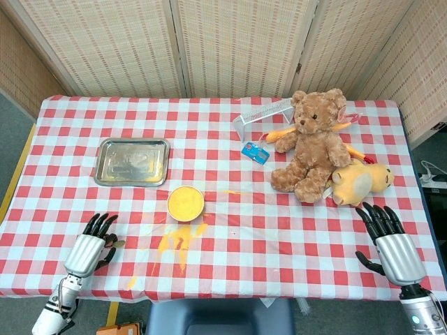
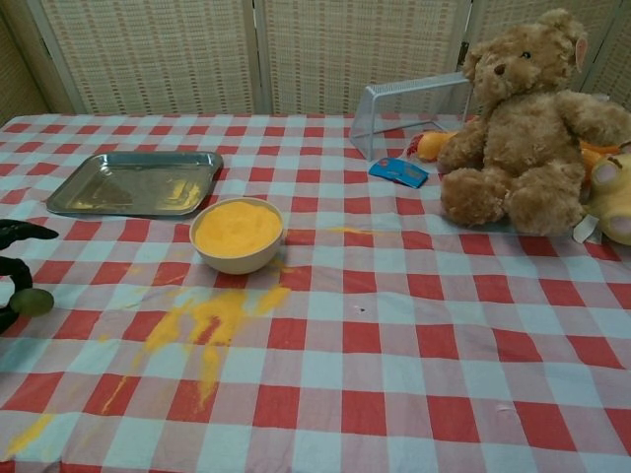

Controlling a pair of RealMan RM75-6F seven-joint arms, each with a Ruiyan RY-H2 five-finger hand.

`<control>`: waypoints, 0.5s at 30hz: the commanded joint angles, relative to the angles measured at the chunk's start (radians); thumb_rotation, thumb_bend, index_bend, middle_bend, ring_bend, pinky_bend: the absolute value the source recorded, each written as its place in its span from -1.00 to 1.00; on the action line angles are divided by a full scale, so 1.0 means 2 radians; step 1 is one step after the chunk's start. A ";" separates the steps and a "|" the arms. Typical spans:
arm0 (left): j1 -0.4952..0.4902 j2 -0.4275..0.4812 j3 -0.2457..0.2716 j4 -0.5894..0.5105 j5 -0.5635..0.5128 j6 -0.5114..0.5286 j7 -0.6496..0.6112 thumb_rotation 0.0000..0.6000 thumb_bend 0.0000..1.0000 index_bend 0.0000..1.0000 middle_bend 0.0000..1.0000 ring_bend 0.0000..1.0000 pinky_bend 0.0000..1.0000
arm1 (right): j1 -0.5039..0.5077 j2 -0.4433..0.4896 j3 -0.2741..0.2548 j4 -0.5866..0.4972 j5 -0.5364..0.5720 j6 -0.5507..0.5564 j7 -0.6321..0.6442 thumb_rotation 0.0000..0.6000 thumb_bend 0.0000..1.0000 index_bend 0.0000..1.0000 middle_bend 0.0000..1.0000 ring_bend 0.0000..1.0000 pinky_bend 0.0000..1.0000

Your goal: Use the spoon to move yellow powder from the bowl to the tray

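A cream bowl full of yellow powder stands near the table's middle left. Behind it to the left lies the steel tray. Spilled yellow powder streaks the cloth in front of the bowl. My left hand sits at the front left edge and pinches a small spoon, whose greenish bowl end pokes out to the right; its handle is hidden. My right hand hovers at the front right with its fingers spread and holds nothing.
A brown teddy bear and a yellow plush toy sit at the back right. A white wire rack and a blue packet lie beside them. Folding screens close off the far side.
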 commanded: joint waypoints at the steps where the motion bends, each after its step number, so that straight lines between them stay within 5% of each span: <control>1: -0.015 0.009 -0.007 -0.023 0.005 -0.008 0.024 1.00 0.11 0.32 -0.83 -1.00 -0.91 | 0.000 0.001 0.000 0.000 0.000 0.000 0.001 1.00 -0.71 -1.00 -1.00 -1.00 -1.00; 15: -0.102 0.008 -0.070 -0.132 -0.012 -0.086 0.186 1.00 0.10 0.32 -0.83 -1.00 -0.91 | -0.002 0.009 0.004 0.001 0.005 0.006 0.019 1.00 -0.71 -1.00 -1.00 -1.00 -1.00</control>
